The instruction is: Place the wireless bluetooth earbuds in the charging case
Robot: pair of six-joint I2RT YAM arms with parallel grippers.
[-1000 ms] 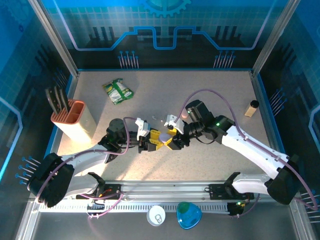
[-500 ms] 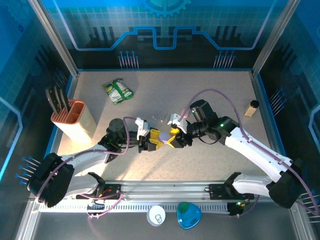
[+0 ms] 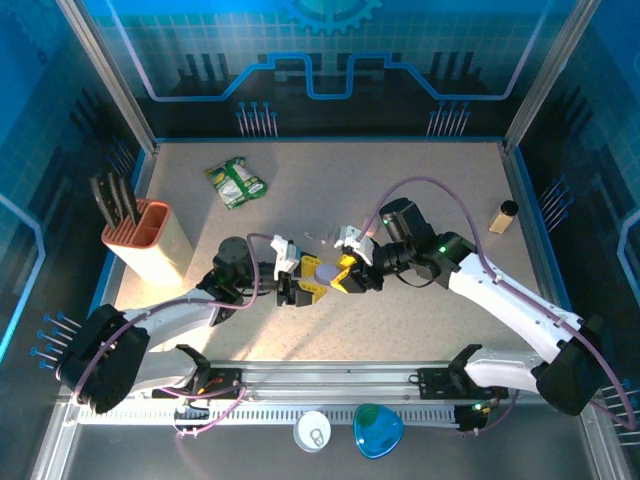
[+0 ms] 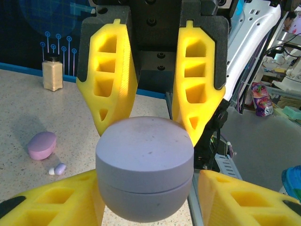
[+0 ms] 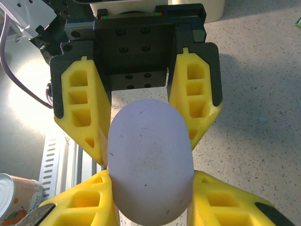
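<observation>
seeing a closed lavender case (image 4: 145,155) hanging above the table (image 3: 430,180), lid down on its base, so not showing what is inside. finding it between two grippers meeting nose to nose near the middle of the table. clamping both flanks of the case with the right gripper (image 5: 149,181), yellow fingers (image 5: 80,207) narrowed onto it and gripping. flanking the same case from the opposite side with the left gripper (image 4: 146,183), fingers (image 4: 235,197) spread partway and lying right at the case's sides; not managing to tell whether pressing or just clear.

spotting the earbuds (image 4: 57,168) lying loose on the table, outside any case, just beside a shut pink case (image 4: 41,145), beyond the grippers and apart from the lavender one.

noting a knife block (image 3: 152,240) at the left edge, carrying dark-handled knives (image 3: 115,198) in its slots. noting a small bottle (image 4: 52,74) of pale powder standing upright by the right wall, and a green packet (image 3: 236,182) lying toward the back left, both well apart from the arms.
</observation>
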